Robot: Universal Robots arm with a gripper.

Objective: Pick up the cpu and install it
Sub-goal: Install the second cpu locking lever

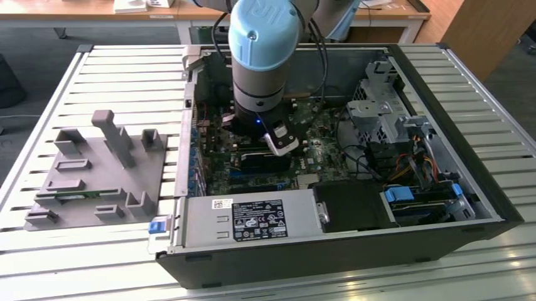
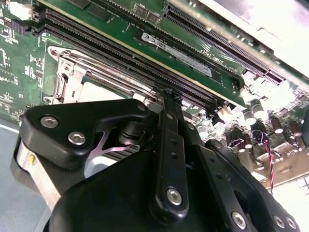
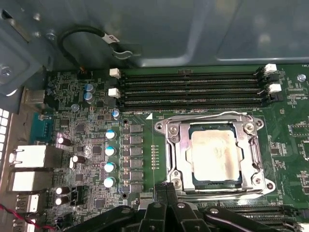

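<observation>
The cpu [image 3: 215, 153] sits flat inside the socket frame [image 3: 170, 159] on the motherboard [image 3: 140, 145] in the first wrist view, silver top up and square to the opening, so the placing part looks done as far as these pictures tell. The metal frame around it appears to lie flat over the chip's edges, though I cannot be sure of that. The end effector [image 3: 166, 191] hangs just beside the socket's near edge, its dark fingers drawn together with nothing between them, so it reads as closed and empty. In the exterior view the arm [image 1: 261, 56] reaches straight down into the open computer case [image 1: 469, 207], which lies on the slatted bench [image 1: 125, 69] toward the exterior view's right. Room is tight down there: the memory slots [image 3: 193, 89] run along one side of the socket, a row of capacitors [image 3: 110, 157] stands on another, and the case wall [image 3: 183, 34] rises just beyond the slots. A grey parts holder [image 1: 92, 175] rests near the bench's edge on the exterior view's left, close beside the case. Above the socket the way is open; sideways there is little slack.
</observation>
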